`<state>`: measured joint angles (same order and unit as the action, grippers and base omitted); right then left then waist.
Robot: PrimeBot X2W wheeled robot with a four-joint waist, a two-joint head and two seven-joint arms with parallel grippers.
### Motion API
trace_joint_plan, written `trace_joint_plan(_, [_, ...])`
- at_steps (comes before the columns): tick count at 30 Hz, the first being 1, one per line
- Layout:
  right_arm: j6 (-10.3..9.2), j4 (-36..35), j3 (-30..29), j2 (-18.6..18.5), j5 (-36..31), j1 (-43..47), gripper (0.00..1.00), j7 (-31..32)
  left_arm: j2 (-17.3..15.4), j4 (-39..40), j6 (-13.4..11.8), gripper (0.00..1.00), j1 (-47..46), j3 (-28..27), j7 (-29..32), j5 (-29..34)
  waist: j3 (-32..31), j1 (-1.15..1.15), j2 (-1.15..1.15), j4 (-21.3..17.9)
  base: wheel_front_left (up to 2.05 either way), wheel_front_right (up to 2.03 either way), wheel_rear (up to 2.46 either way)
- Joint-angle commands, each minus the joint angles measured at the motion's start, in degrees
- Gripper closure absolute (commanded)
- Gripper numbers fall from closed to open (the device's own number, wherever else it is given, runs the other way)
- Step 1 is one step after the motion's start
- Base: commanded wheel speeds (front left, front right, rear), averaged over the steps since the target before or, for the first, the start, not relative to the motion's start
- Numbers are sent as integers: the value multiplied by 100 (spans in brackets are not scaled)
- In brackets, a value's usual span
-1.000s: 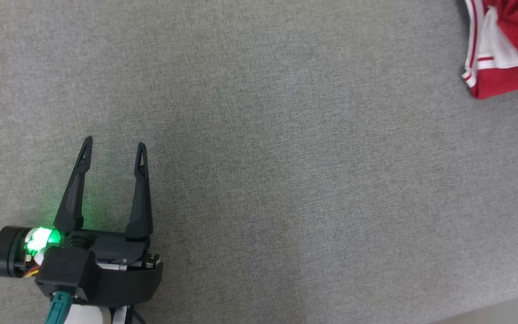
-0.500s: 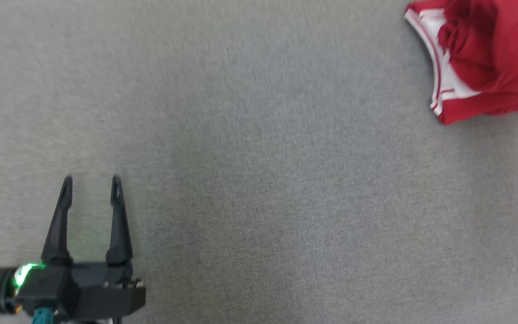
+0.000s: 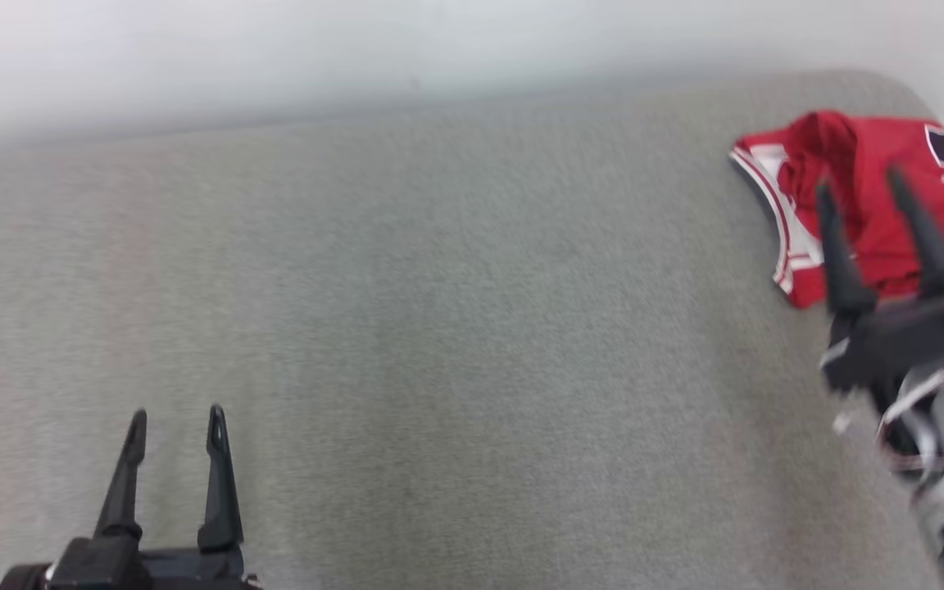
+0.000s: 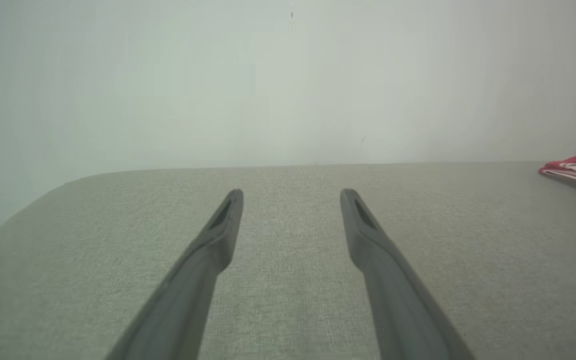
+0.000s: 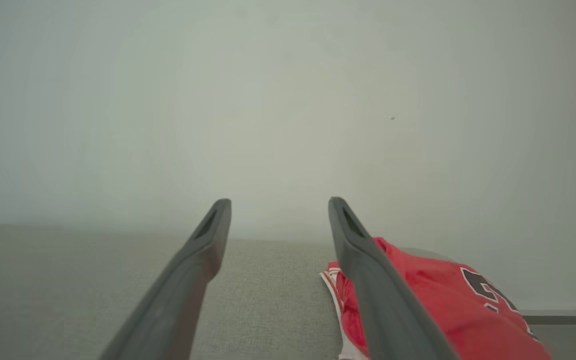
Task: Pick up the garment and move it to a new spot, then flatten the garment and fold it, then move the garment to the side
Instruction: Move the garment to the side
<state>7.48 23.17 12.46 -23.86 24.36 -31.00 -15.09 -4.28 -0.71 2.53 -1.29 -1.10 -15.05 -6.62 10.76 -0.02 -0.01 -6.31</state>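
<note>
Crumpled red-and-white jersey garment (image 3: 849, 139) at corner of grey fabric surface (image 3: 472, 328); my right hand (image 3: 859, 180), left hand (image 3: 177, 411) wide, empty. Risk: I snag 1 layer, cloth slides off edge.

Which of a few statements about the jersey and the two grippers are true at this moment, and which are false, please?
1. The red jersey lies bunched near the far right corner of the grey upholstered surface. True.
2. The right gripper is shut on the jersey. False: its jaws are open, with nothing clamped between them.
3. The left gripper is open over bare grey fabric, well apart from the jersey. True.
4. The jersey is already folded flat. False: it is crumpled, with white trim and dark lettering showing.
</note>
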Motion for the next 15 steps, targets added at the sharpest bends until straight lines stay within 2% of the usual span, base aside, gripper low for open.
trace_joint_plan(1, [-3,-127,-84,87,-42,284,0,-4,20,-39,28,0,88,-7,-17,20,-411,2,1,368,0,0,0])
trace_joint_plan(12, [-3,-1016,-683,927,-341,2170,0,-4,81,-275,74,0,265,-100,-16,-41,-800,2,1,568,0,0,0])
trace_joint_plan(15, [-3,-1109,-763,1053,-403,2465,0,-4,89,-309,85,0,271,-99,-16,-52,-860,2,1,584,0,0,0])
